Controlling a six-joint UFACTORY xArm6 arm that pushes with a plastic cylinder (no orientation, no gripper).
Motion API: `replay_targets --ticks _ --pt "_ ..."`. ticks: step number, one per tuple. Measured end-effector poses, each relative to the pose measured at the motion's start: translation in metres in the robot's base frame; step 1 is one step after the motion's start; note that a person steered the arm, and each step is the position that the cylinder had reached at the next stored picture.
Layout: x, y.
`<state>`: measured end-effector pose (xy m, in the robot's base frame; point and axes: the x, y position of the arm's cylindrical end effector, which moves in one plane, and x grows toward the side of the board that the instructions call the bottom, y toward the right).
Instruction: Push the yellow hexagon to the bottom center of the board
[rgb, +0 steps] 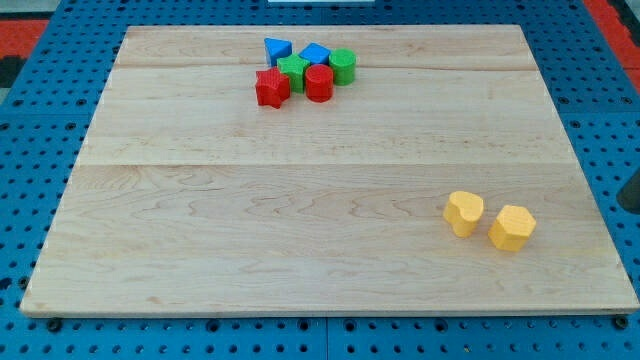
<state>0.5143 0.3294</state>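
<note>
The yellow hexagon (512, 227) lies on the wooden board (300, 200) at the view's lower right. A second yellow block (463, 213), rounded in shape, sits just to its left, close beside it. A dark object (630, 190) shows at the view's right edge, off the board; it is my rod's tip, partly cut off.
A tight cluster sits at the view's top centre: a blue triangle (277, 50), a blue block (315, 54), a green cylinder (342, 66), a green block (293, 71), a red cylinder (319, 83) and a red star-like block (271, 88). A blue pegboard surrounds the board.
</note>
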Motion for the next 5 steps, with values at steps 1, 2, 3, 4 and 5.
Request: replay_targets --ticks 1,2,3,4,5 --pt "0.056 -0.017" --pt "0.048 -0.036" --pt "0.028 -0.061" --pt "0.026 -0.140" --pt "0.013 -0.185"
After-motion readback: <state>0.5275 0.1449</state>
